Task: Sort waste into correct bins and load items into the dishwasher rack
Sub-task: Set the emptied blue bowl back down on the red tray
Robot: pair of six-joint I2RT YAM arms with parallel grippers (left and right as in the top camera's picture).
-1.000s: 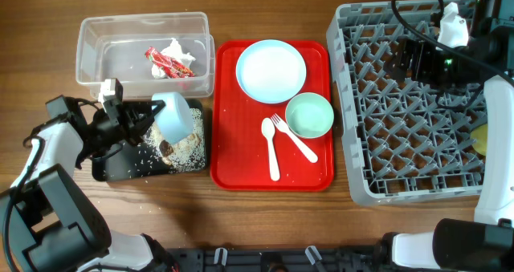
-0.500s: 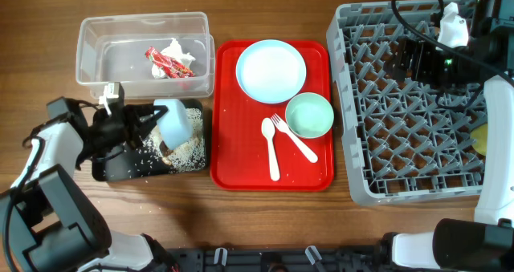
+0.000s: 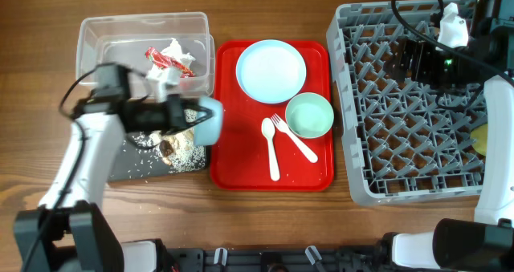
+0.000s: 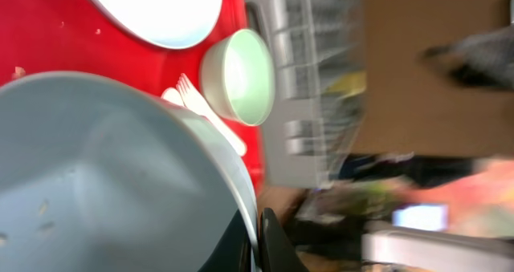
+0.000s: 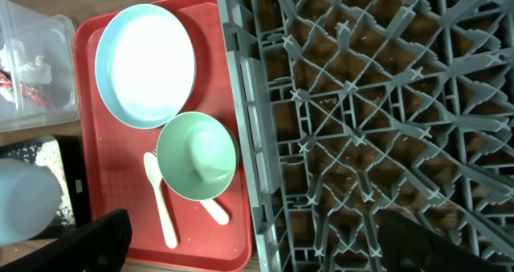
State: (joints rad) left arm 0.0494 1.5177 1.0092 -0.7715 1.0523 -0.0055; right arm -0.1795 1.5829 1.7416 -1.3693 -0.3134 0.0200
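Note:
My left gripper [image 3: 186, 118] is shut on the rim of the pale blue bowl [image 3: 208, 121] and holds it tilted over the gap between the black tray [image 3: 128, 166] and the red tray. In the left wrist view the bowl [image 4: 96, 168] fills the lower left of the frame, with the jaws [image 4: 255, 240] pinching its rim. Rice and brown scraps [image 3: 183, 148] lie in the black tray. The red wrapper [image 3: 167, 62] and the tissue [image 3: 173, 48] lie in the clear tub [image 3: 100, 51]. My right gripper [image 5: 265, 244] is open and empty above the grey rack [image 3: 418, 111].
The red serving tray [image 3: 233, 156] holds the pale blue plate [image 3: 271, 70], the mint bowl [image 3: 309, 115], the white spoon [image 3: 271, 150] and the fork [image 3: 294, 138]. A yellow cup [image 3: 479, 138] sits at the rack's right edge.
My left arm has swung the pale blue bowl to the right, from over the black tray to the red tray's left edge. The right arm has not moved.

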